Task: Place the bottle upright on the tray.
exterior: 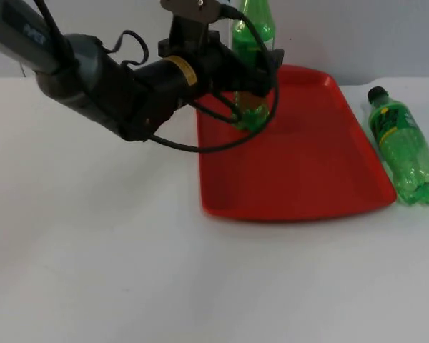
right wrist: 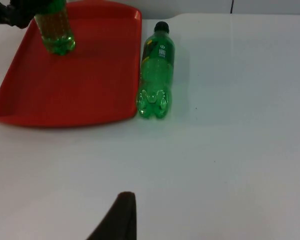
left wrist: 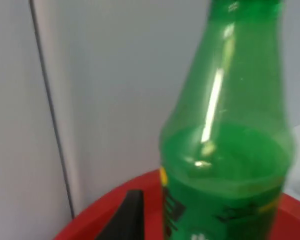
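A green bottle [exterior: 252, 32] stands upright at the back left corner of the red tray [exterior: 307, 179]. My left gripper [exterior: 261, 75] is open around it, and the base rests on the tray floor. In the left wrist view the bottle [left wrist: 225, 165] is close up, half full of green liquid, with the tray rim [left wrist: 90, 215] below it. From the right wrist view I see the same bottle [right wrist: 57, 35] on the tray [right wrist: 90, 90]. My right gripper [right wrist: 121, 212] waits over the bare table, well away from the tray.
A second green bottle [exterior: 404, 146] with a black cap lies on its side on the table just right of the tray, cap toward the wall; it also appears as a lying bottle [right wrist: 155, 75] beside the tray edge. The grey partition wall stands right behind the tray.
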`<state>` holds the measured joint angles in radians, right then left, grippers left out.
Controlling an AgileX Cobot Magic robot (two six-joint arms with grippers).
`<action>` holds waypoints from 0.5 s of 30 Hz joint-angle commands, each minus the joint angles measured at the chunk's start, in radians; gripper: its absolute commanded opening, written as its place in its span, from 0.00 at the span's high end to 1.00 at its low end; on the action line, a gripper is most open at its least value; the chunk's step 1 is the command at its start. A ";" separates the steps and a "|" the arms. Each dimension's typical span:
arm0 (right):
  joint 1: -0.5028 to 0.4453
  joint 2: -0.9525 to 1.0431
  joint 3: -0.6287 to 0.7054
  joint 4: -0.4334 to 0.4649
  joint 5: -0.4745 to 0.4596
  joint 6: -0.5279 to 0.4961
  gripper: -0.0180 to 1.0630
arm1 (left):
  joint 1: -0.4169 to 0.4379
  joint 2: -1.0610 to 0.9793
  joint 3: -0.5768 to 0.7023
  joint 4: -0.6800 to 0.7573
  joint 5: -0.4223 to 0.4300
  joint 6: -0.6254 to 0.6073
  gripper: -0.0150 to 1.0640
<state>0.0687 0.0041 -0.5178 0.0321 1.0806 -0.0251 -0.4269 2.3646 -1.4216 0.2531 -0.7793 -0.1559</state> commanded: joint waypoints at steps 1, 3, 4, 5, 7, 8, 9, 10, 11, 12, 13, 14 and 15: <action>0.002 -0.004 0.001 -0.003 -0.003 -0.009 0.01 | -0.002 -0.066 0.062 0.003 -0.004 -0.009 0.01; 0.002 -0.004 0.001 -0.003 -0.003 -0.009 0.01 | -0.002 -0.115 0.127 -0.032 -0.004 -0.009 0.01; 0.002 -0.004 0.001 -0.003 -0.003 -0.009 0.01 | -0.002 -0.158 0.182 -0.043 -0.004 -0.009 0.01; 0.002 -0.004 0.001 -0.003 -0.003 -0.009 0.01 | -0.002 -0.174 0.194 -0.040 -0.004 -0.009 0.01; 0.002 -0.004 0.001 -0.003 -0.003 -0.009 0.01 | -0.002 -0.198 0.230 -0.040 -0.002 -0.009 0.01; 0.002 -0.004 0.001 -0.003 -0.003 -0.009 0.01 | -0.002 -0.229 0.261 -0.040 -0.002 -0.009 0.01; 0.002 -0.004 0.001 -0.003 -0.003 -0.009 0.01 | -0.002 -0.275 0.299 -0.040 0.005 -0.009 0.01; 0.002 -0.004 0.001 -0.003 -0.003 -0.009 0.01 | -0.002 -0.301 0.320 -0.040 0.024 -0.009 0.01; 0.002 -0.004 0.001 -0.003 -0.003 -0.009 0.01 | -0.002 -0.333 0.336 -0.040 0.047 -0.009 0.01; 0.002 -0.004 0.001 -0.003 -0.003 -0.009 0.01 | -0.002 -0.333 0.336 -0.040 0.047 -0.009 0.01; 0.002 -0.004 0.001 -0.003 -0.003 -0.009 0.01 | -0.002 -0.364 0.348 -0.040 0.081 -0.009 0.01; 0.002 -0.004 0.001 -0.003 -0.003 -0.009 0.01 | -0.002 -0.390 0.352 -0.040 0.120 -0.009 0.01; 0.002 -0.004 0.001 -0.003 -0.003 -0.009 0.01 | -0.002 -0.421 0.357 -0.040 0.166 -0.009 0.01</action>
<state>0.0687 0.0041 -0.5178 0.0321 1.0806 -0.0251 -0.4269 1.9795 -1.0755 0.2241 -0.6550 -0.1559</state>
